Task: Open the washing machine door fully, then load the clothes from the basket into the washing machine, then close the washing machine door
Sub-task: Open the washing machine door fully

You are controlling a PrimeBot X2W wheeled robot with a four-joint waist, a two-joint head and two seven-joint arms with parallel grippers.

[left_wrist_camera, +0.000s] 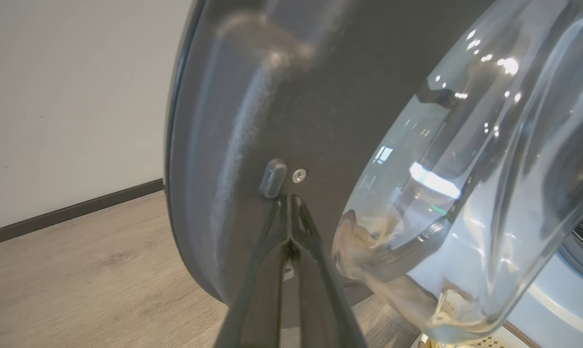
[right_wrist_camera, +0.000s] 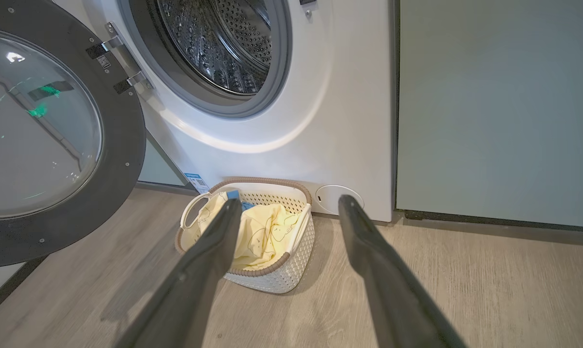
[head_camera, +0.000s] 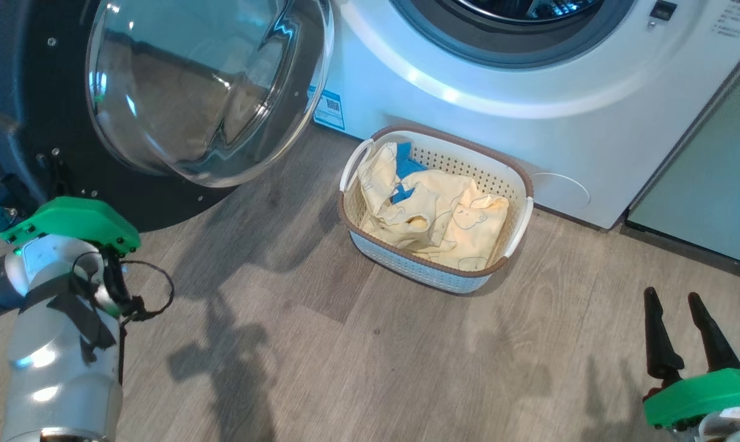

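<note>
Door point(head_camera: 26, 92) open, just ahead of pressed-together left gripper point(left_wrist_camera: 289, 200); clothes point(head_camera: 431, 215) not yet loaded, in basket point(head_camera: 450, 136) ahead of spread right gripper point(right_wrist_camera: 290, 203)

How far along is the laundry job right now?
Done: the door stands wide open, drum exposed. In hand: the shut left hand has its tips at the door's inner face, apparently nudging it fully open. Left: the clothes lie in the basket, the open right hand is empty, and the door needs closing afterwards.
</note>
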